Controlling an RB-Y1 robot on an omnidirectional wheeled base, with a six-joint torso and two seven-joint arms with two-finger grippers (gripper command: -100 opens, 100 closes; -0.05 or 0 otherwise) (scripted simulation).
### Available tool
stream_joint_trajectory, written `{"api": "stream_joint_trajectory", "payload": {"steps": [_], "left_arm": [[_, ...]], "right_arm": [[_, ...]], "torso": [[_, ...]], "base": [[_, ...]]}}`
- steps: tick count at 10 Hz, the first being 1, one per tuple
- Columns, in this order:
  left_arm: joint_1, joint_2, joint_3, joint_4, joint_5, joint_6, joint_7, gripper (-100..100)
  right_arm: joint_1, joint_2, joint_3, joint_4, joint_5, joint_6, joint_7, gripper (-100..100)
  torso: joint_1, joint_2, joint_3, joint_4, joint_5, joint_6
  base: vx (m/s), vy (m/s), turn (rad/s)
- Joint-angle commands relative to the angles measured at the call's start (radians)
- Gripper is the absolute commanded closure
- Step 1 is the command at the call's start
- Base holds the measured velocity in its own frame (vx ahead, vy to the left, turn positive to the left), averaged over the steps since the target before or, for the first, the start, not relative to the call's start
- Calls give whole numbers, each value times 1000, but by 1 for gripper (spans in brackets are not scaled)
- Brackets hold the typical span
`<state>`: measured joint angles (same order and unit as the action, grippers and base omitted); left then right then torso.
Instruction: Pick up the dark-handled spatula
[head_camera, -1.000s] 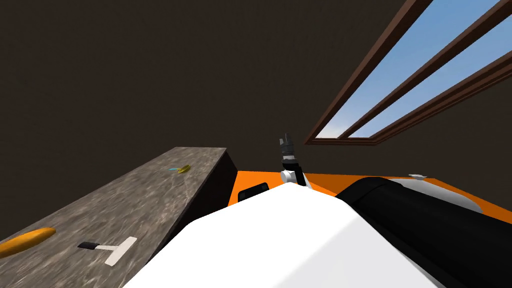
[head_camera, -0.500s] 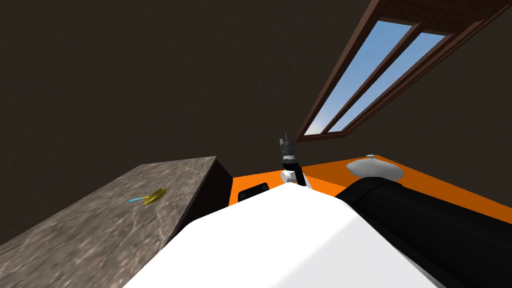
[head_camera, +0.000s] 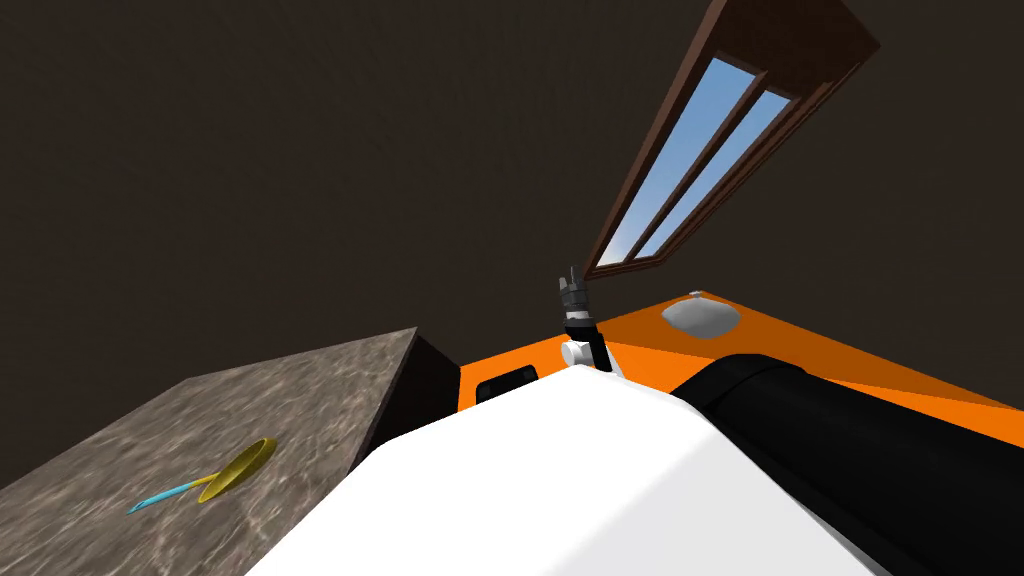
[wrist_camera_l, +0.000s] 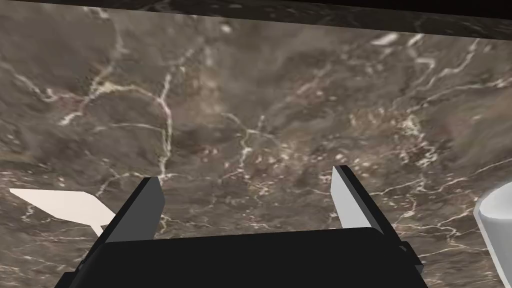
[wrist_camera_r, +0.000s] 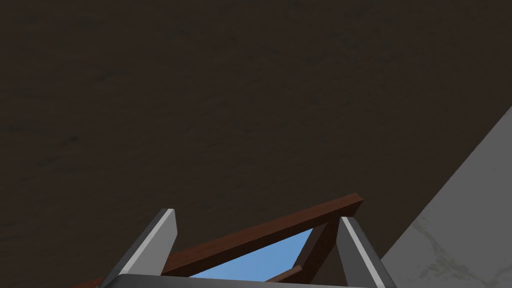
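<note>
In the left wrist view my left gripper (wrist_camera_l: 246, 176) hangs open over a brown marbled countertop (wrist_camera_l: 260, 100), nothing between its fingers. A flat white blade (wrist_camera_l: 65, 206), shaped like the spatula's, lies on that top just outside one finger (wrist_camera_l: 142, 210). The gripper's body hides the rest of it, handle included. My right gripper (head_camera: 571, 283) is raised in front of me in the head view. In its own wrist view it (wrist_camera_r: 256, 216) stands open and empty.
The marbled counter (head_camera: 300, 390) runs along my left; a yellow spoon-like tool with a cyan handle (head_camera: 220, 478) lies on it. Ahead and to the right is an orange surface (head_camera: 790, 345) with a pale domed thing (head_camera: 700, 317). A dark wall stands behind.
My view has swung: the counter slid down and left, and the spatula and an orange loaf left the head view. The yellow tool now sits nearer, the window steeper.
</note>
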<state>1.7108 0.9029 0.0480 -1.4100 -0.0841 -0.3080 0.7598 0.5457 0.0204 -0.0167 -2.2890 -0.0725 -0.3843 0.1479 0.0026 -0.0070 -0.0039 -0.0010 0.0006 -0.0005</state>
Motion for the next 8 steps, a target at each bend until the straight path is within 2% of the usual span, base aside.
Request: {"api": "stream_joint_trajectory", "payload": {"steps": [1, 3, 5, 6, 7, 8], "left_arm": [[-10, 26, -9, 31, 7, 16, 28, -100], [-41, 69, -26, 65, 22, 35, 65, -100], [-81, 87, -49, 72, 30, 45, 82, -100], [-65, 77, -39, 66, 26, 43, 72, -100], [-68, 79, -40, 66, 27, 45, 75, 0], [-93, 66, -56, 99, 12, 38, 101, -100]], "right_arm": [[0, 0, 0, 0, 0, 0, 0, 0], [0, 0, 0, 0, 0, 0, 0, 0], [0, 0, 0, 0, 0, 0, 0, 0], [0, 0, 0, 0, 0, 0, 0, 0], [0, 0, 0, 0, 0, 0, 0, 0], [0, 0, 0, 0, 0, 0, 0, 0]], "torso": [[0, 0, 0, 0, 0, 0], [5, -2, -1, -1, 1, 0], [8, 0, 0, 0, 2, 0], [5, 3, 2, 1, 2, -1], [-1, 4, 3, 1, 0, -2], [-5, 4, 3, 1, -1, -2]], "base": [[97, 112, -374], [111, 178, -338], [24, 171, -246], [-8, 64, -42], [1, 15, 1], [-39, -11, -214]]}}
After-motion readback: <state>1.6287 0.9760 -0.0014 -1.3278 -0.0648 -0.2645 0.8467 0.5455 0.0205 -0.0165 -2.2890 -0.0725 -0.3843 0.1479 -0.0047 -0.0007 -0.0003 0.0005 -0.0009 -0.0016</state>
